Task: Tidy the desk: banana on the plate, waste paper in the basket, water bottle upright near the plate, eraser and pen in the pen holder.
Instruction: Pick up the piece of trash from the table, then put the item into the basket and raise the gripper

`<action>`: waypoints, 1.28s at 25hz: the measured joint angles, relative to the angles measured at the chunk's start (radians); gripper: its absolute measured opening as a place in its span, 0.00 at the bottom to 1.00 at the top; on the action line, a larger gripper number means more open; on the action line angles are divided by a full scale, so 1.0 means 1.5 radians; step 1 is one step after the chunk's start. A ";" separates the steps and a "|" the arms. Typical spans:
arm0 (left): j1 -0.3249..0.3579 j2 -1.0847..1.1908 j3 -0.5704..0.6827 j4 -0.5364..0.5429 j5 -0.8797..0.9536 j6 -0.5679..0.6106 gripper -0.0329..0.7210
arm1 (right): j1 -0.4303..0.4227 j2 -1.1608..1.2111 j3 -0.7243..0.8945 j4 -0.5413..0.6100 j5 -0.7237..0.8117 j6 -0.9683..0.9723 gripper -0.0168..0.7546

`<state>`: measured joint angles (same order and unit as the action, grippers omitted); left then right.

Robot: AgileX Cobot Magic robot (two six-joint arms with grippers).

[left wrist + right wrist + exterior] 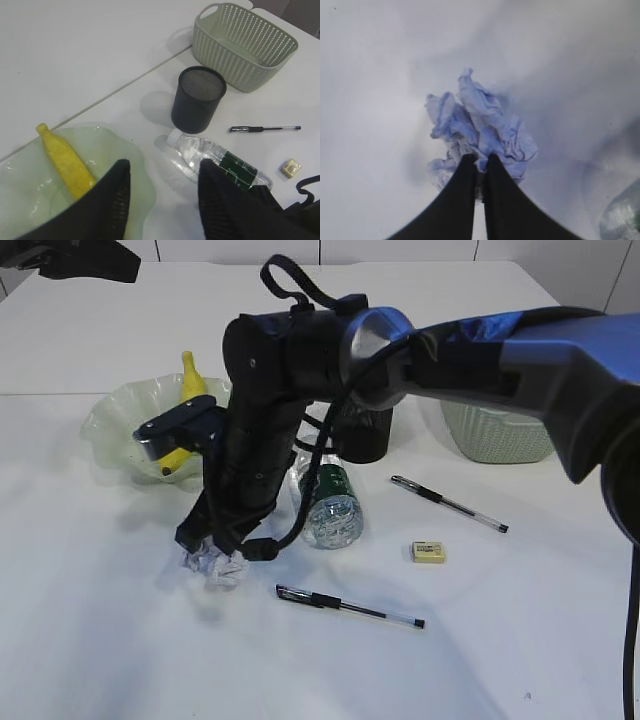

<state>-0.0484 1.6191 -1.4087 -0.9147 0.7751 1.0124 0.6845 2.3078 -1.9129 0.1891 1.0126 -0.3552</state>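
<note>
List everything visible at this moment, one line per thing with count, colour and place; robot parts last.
banana: 1, yellow, lying in the plate
plate: 1, pale green, wavy-rimmed, far left of the table
waste paper: 1 wad, white, on the table in front of the plate
water bottle: 1, clear with dark green label, lying on its side mid-table
pen holder: 1, black mesh, upright behind the bottle
basket: 1, pale green, far right
pens: 2, clear with black grips, right of the bottle and at the front
eraser: 1, pale yellow, between the pens
left tool: black, open, above the plate edge
right tool: black, shut on the waste paper
</note>
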 joint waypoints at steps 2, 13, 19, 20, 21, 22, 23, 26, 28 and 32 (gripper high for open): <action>0.000 0.000 0.000 0.000 0.000 0.000 0.46 | 0.000 0.000 -0.020 0.000 0.011 0.004 0.04; 0.000 0.000 0.000 -0.003 0.001 0.000 0.46 | 0.000 0.000 -0.104 0.001 0.065 0.026 0.04; 0.000 0.000 0.000 -0.003 0.001 0.000 0.46 | 0.000 0.000 -0.173 -0.015 0.084 0.058 0.04; 0.000 0.000 0.000 -0.003 0.002 -0.001 0.46 | 0.000 0.000 -0.183 -0.023 0.087 0.065 0.04; 0.000 0.000 0.000 -0.004 0.002 -0.003 0.46 | 0.000 0.000 -0.189 -0.031 0.089 0.072 0.04; 0.000 0.000 0.000 -0.004 0.002 -0.004 0.46 | 0.000 0.000 -0.196 -0.037 0.090 0.078 0.04; 0.000 0.000 0.000 -0.004 0.002 -0.005 0.46 | 0.000 0.000 -0.202 -0.044 0.090 0.080 0.04; 0.000 0.000 0.000 -0.004 0.002 -0.006 0.46 | 0.000 0.000 -0.212 -0.057 0.092 0.093 0.04; 0.000 0.000 0.000 -0.004 0.002 -0.006 0.46 | 0.000 0.000 -0.219 -0.072 0.093 0.108 0.04; 0.000 0.000 0.000 -0.004 0.004 -0.008 0.46 | 0.000 0.000 -0.234 -0.114 0.096 0.143 0.04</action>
<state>-0.0484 1.6191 -1.4087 -0.9200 0.7812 1.0001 0.6845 2.3078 -2.2632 0.0180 1.1559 -0.1410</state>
